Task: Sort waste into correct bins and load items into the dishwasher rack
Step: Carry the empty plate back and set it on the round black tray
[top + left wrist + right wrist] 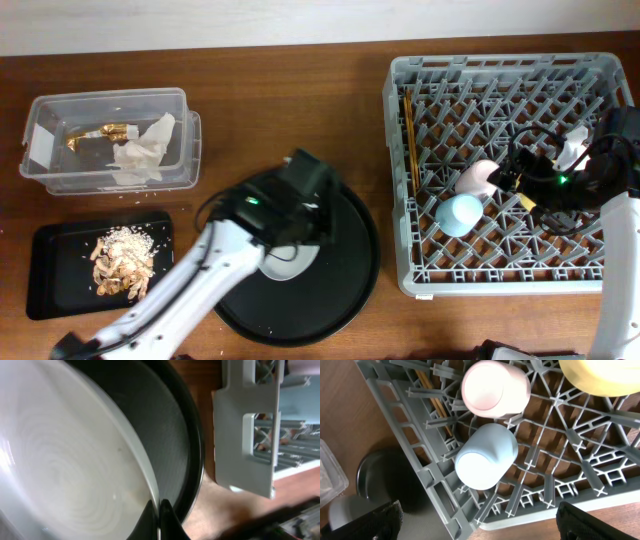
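While the rack [398, 200] took up the right side, the plate [65, 460] was the one dish not yet in it. It was held in the air over the round tray [350, 270] at centre, left of the rack and partly hidden under your left arm in the overhead view.

In the rack sat the bowl [600, 377], and beside it the pink cup [495, 387] and the blue cup [482, 457], both mouth down among the pegs. The chopsticks [410, 140] lay along the rack's left wall.

Your left gripper [159, 515] was at the plate's far edge, its fingertips drawn together with the rim running between them, so it appeared to be pinching the rim. Your right gripper [480, 522] hung over the rack, fingers spread wide, holding nothing.

The plate looked stiff, smooth and glossy, so it was probably slippery and perhaps breakable. The rim was the only place to take it, and it hung tilted from your left gripper. With a grip that narrow you should have expected the plate to sag or swivel while raised. It probably called for a firm squeeze, a slow carry, and standing it on edge between the pegs.
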`<action>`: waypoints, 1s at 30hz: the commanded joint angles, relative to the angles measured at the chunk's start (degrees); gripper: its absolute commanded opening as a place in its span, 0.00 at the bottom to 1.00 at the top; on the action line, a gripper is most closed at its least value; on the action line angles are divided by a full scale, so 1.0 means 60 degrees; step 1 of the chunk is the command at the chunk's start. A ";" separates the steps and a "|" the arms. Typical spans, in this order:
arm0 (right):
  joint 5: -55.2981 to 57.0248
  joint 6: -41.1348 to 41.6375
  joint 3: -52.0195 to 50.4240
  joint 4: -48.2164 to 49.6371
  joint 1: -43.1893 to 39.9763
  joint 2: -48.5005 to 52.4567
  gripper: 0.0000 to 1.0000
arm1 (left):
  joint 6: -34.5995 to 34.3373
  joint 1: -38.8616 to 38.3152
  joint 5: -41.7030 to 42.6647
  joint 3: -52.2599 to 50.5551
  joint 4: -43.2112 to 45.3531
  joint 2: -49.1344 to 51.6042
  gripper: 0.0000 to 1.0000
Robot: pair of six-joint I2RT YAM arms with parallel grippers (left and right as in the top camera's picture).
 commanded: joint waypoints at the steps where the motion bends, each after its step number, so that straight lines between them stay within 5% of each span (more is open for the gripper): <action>1: 0.0084 -0.0036 0.0073 0.0004 -0.0036 -0.0142 0.99 | -0.0911 -0.1038 -0.2382 -0.0022 0.0219 0.0943 0.01; 6: 0.0084 -0.0036 0.0073 0.0004 -0.0036 -0.0142 0.99 | -0.0984 -0.1413 -0.2422 -0.0022 0.0124 0.2433 0.02; 8: 0.0084 -0.0036 0.0073 0.0004 -0.0036 -0.0142 0.99 | -0.0976 -0.1417 -0.2240 -0.0018 0.0131 0.2448 0.24; 15: 0.0084 -0.0036 0.0073 0.0004 -0.0036 -0.0142 0.99 | -0.0973 -0.1013 -0.2291 0.0743 -0.0688 0.2120 0.25; 21: 0.0084 -0.0036 0.0073 0.0004 -0.0036 -0.0142 0.99 | -0.0976 0.1548 -0.2852 0.2466 -0.3064 0.0353 0.24; 28: 0.0084 -0.0036 0.0073 0.0004 -0.0036 -0.0142 0.99 | -0.0980 0.7278 -0.2845 0.2463 -0.3956 -0.1515 0.25; 30: 0.0084 -0.0036 0.0073 0.0004 -0.0036 -0.0142 0.99 | -0.0980 0.8193 -0.2816 0.2324 -0.3942 -0.1413 0.72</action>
